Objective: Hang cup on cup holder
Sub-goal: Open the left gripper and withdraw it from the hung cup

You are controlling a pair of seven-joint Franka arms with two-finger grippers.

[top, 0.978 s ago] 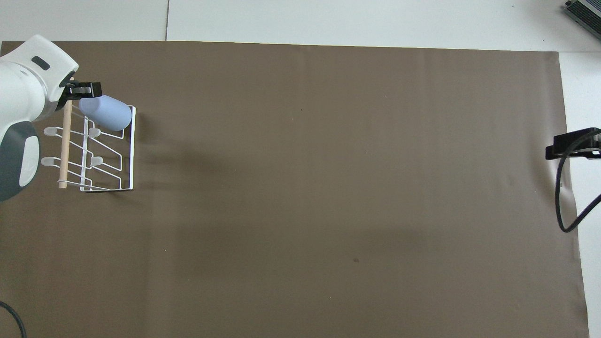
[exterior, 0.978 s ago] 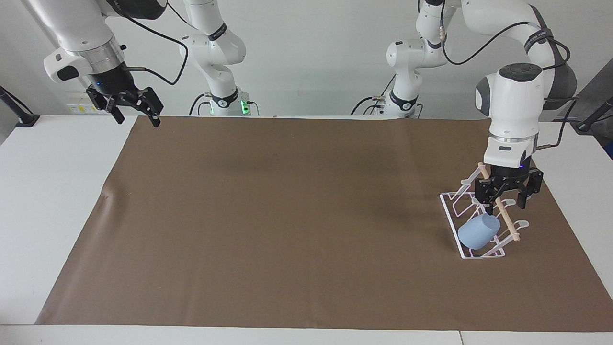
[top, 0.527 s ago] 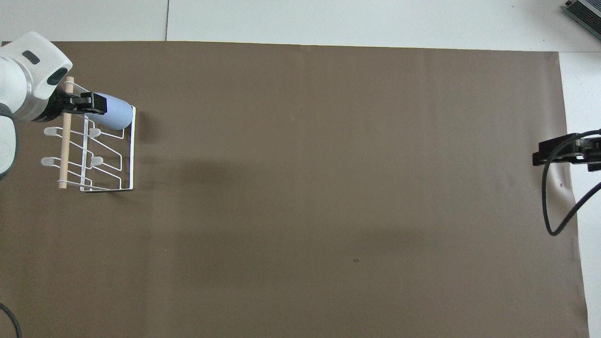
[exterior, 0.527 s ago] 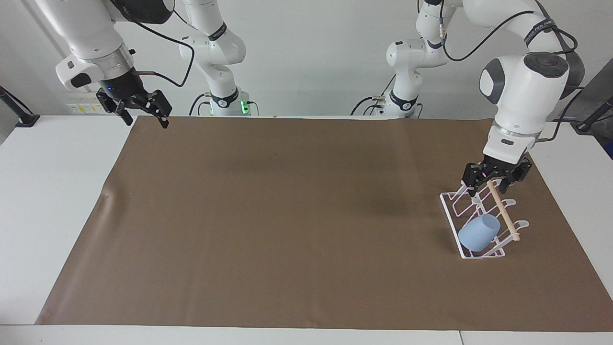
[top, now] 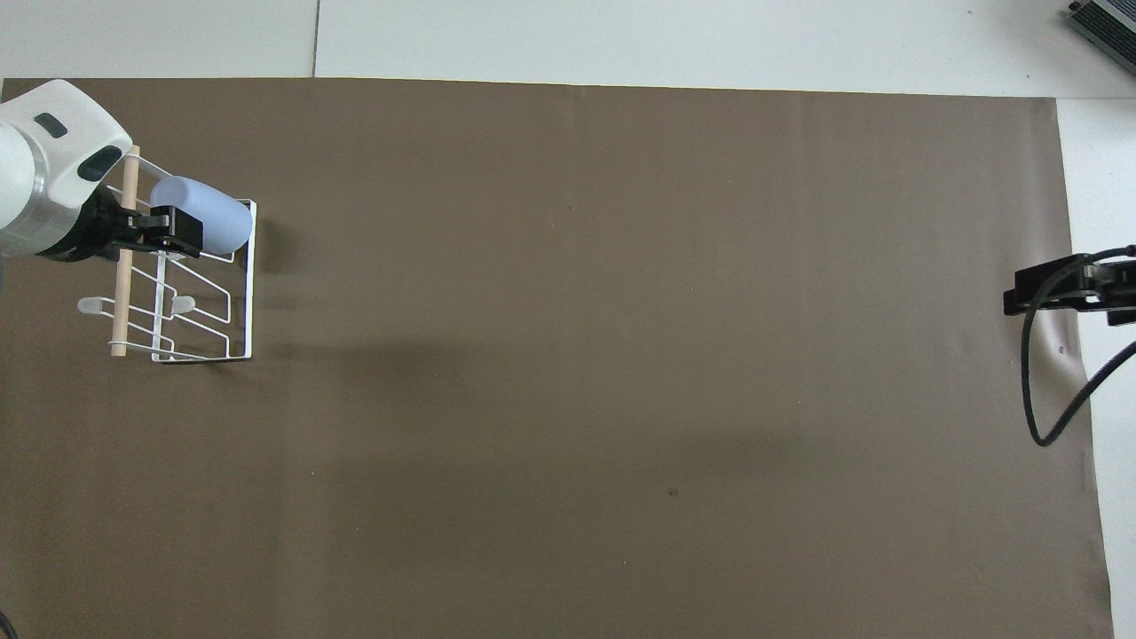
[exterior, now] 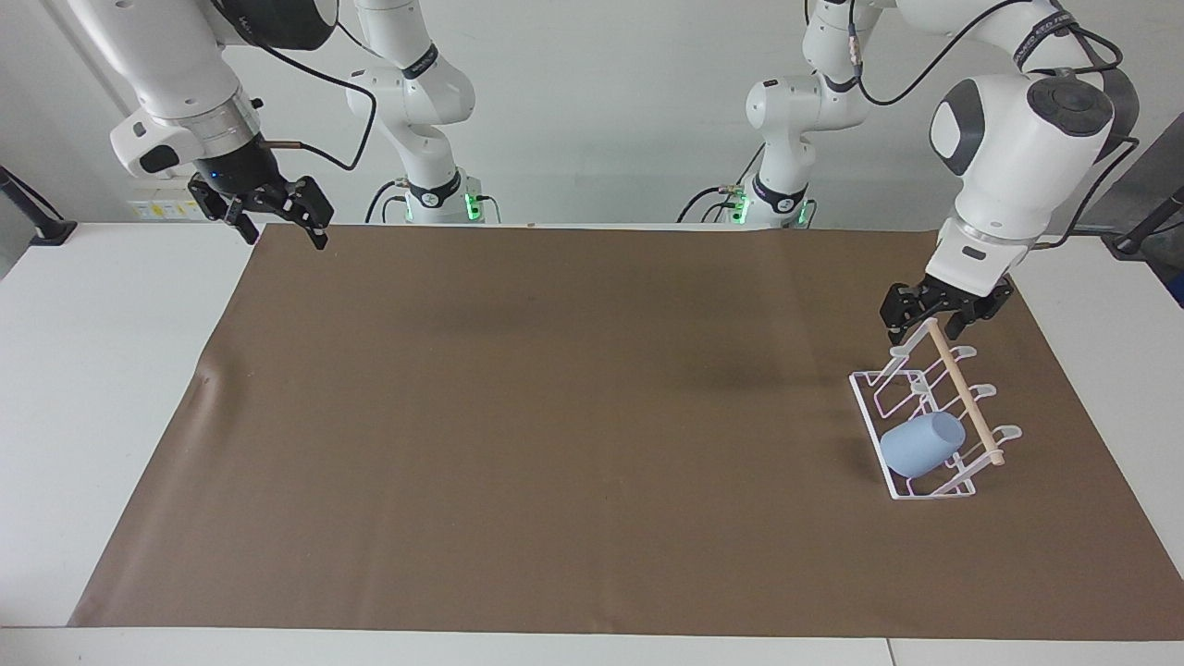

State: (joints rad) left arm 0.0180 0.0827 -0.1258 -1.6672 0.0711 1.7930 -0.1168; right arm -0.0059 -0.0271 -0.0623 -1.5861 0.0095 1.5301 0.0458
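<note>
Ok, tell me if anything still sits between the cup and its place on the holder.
Nothing visible does: the cup already sits tilted on the cup holder. The left gripper hangs empty and open over the rack; the right gripper waits.

Bright, even light — soft shadows on brown mat [exterior: 555, 416]; sharp focus

Arm shells: glossy white, rounded links with grey joint caps
Wrist bands: black, with white lettering
Flange: bare metal ring above the right gripper [exterior: 273, 211]
Grippers: black, left gripper [exterior: 943, 317] included
Cables: black, looping along both arms
Bases: green lights glowing
</note>
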